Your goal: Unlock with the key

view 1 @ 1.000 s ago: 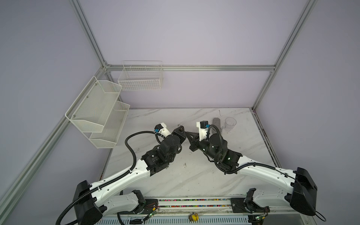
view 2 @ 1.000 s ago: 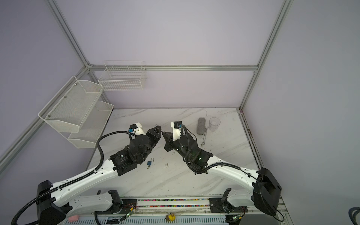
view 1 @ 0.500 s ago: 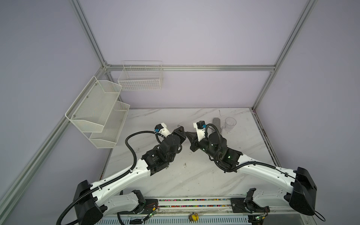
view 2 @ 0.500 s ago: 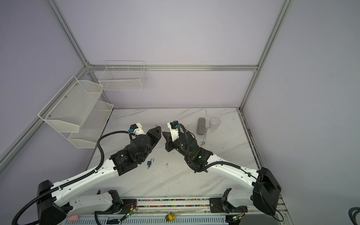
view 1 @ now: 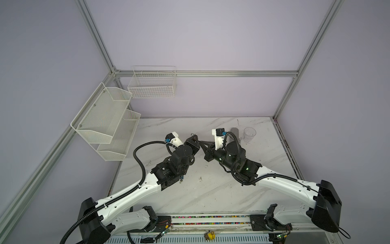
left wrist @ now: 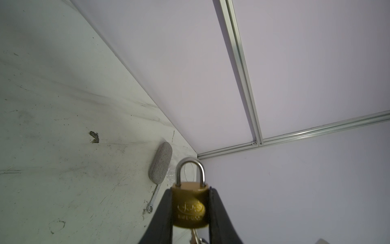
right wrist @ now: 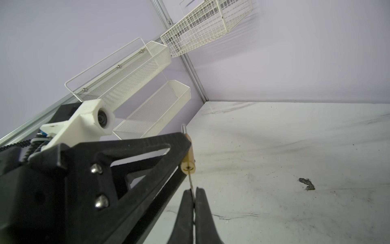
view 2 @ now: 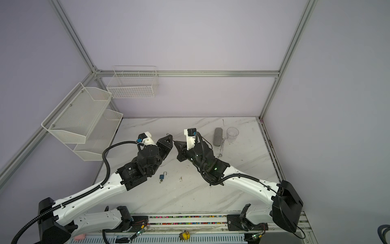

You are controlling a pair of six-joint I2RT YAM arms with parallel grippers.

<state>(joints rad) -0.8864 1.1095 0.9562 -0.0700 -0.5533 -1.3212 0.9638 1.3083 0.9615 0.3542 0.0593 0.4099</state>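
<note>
A brass padlock is held above the table with my left gripper shut on its two sides. Its steel shackle sits in the body on both legs. My right gripper is shut on a thin metal key, whose blade runs into the keyhole on the padlock's bottom face. In both top views the left gripper and the right gripper meet tip to tip over the table's middle.
A small blue padlock lies on the marble table by the left arm. A grey case, a wrench and a clear cup sit at the back right. White mesh shelves and a wire basket hang at the back left.
The right gripper with the key has shifted slightly toward the left gripper and the padlock. The left arm has also shifted slightly.
</note>
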